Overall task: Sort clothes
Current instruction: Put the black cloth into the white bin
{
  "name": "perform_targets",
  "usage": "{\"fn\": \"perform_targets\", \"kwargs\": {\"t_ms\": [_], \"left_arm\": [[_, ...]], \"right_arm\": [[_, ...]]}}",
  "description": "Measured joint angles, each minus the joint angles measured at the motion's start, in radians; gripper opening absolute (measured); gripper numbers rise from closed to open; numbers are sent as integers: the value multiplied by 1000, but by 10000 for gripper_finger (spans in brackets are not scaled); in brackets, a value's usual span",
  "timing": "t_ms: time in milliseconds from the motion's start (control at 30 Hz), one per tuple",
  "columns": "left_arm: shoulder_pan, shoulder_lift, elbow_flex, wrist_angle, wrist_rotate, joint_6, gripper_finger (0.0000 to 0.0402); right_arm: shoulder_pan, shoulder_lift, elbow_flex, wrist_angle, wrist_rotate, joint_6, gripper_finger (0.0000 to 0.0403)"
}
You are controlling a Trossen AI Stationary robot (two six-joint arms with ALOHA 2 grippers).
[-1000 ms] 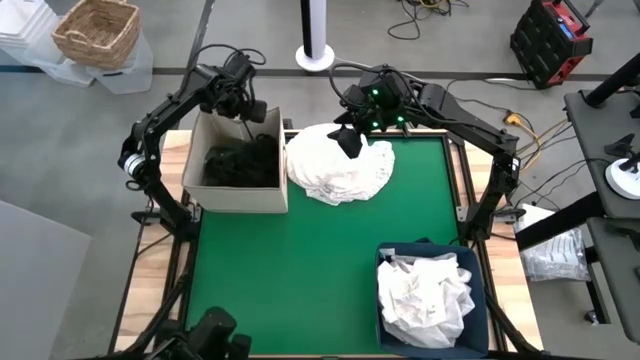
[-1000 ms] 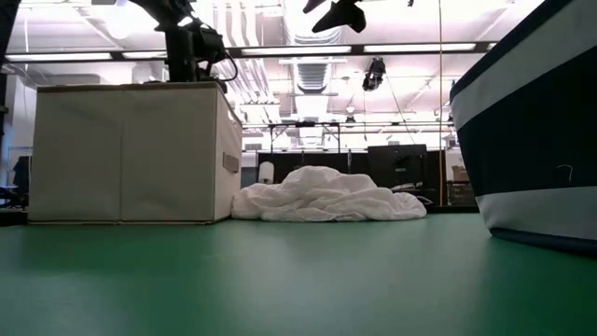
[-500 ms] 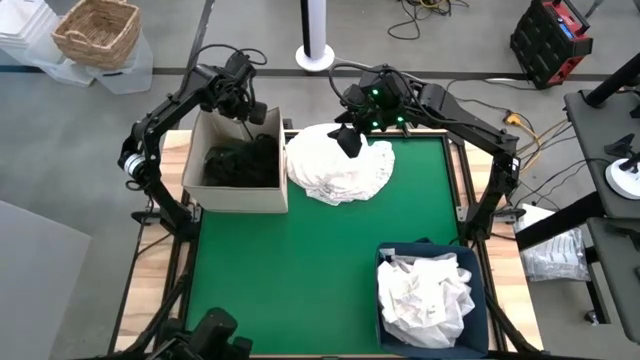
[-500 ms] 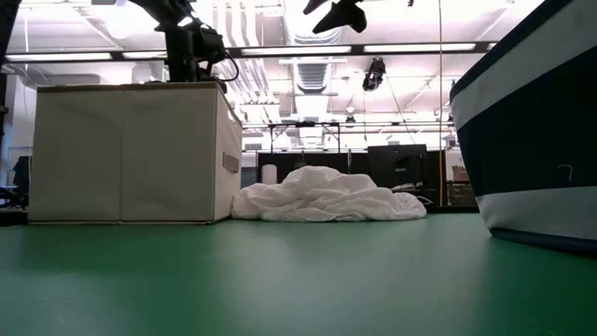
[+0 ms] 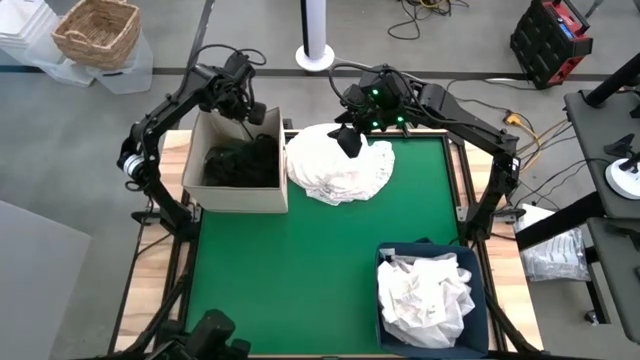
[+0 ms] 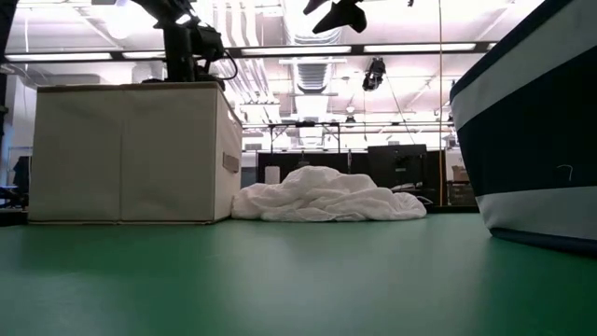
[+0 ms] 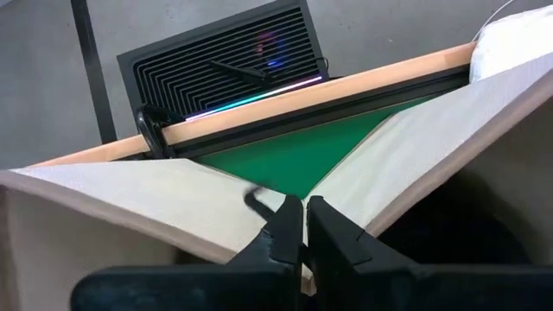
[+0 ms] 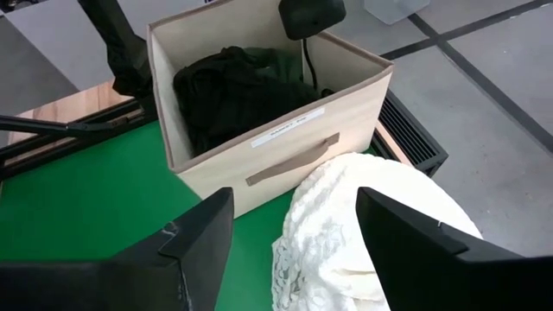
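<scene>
Bare green mat (image 5: 300, 270) between box (image 5: 235, 195) and bin (image 5: 480, 320)

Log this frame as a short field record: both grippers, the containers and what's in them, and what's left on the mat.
left gripper: shut, holding a thin black strap, over the beige box's far corner
right gripper: open, empty, above the white pile
beige box: holds dark clothes
white pile: on the green mat, beside the box
navy bin: holds white clothes
</scene>
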Motion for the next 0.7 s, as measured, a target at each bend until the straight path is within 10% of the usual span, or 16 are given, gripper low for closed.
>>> {"fn": "perform_targets", "kwargs": {"t_ms": [700], "left_arm": [[-1, -2, 148, -146, -18, -272, 22]], "right_arm": [[0, 0, 0, 7, 0, 0, 240]]}}
